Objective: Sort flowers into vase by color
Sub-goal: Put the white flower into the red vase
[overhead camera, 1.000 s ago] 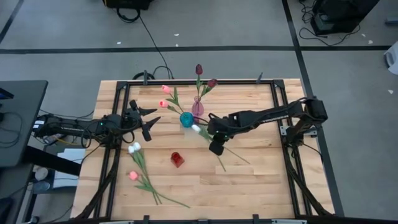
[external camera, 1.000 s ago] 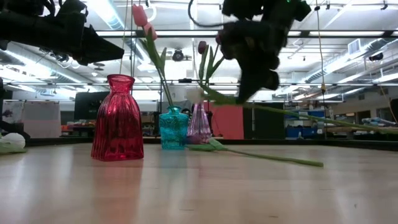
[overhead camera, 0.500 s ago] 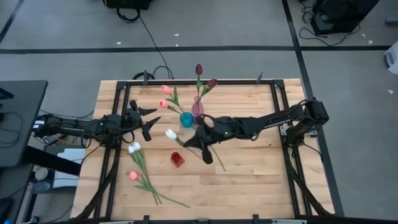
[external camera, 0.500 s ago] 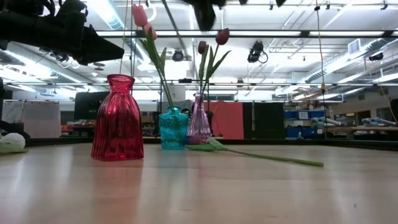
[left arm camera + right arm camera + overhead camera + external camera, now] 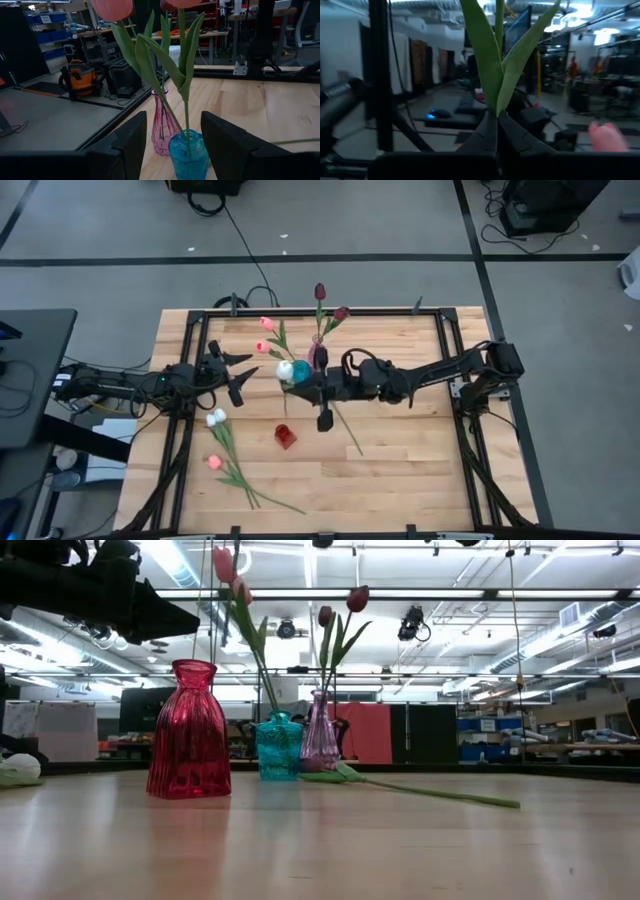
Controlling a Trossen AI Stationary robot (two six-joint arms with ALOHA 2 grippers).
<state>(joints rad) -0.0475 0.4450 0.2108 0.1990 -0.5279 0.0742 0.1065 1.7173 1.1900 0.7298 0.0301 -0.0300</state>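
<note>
My right gripper (image 5: 314, 383) hovers beside the teal vase (image 5: 300, 373), shut on a white tulip whose head (image 5: 285, 369) shows just left of that vase. Two pink tulips (image 5: 265, 325) stand in the teal vase (image 5: 279, 746). Two maroon tulips (image 5: 320, 291) stand in the pale purple vase (image 5: 318, 356). The red vase (image 5: 285, 437) holds nothing. My left gripper (image 5: 243, 371) waits open, left of the vases, with the teal vase (image 5: 187, 155) ahead of it. A white tulip (image 5: 215, 418) and a pink one (image 5: 214, 462) lie flat near the left edge. My right gripper pinches the white tulip's stem (image 5: 497, 114) between its two shut fingers, just below where the two leaves (image 5: 492, 60) fork. The stem stands upright across the fingers. The tulip is lifted clear of the table, its head pointing up.
Another tulip's stem (image 5: 350, 430) lies flat on the table right of the vases, its free end (image 5: 505, 804) toward the right. A black frame rail (image 5: 330, 311) runs along the far edge. Bare wood lies near and right of the red vase (image 5: 190, 730).
My right gripper has risen from close above the table, out of the low view, and swung toward the left and far edge to the teal vase. The white tulip was lifted clear with it, and its head has swung from the table's middle to beside the teal vase.
</note>
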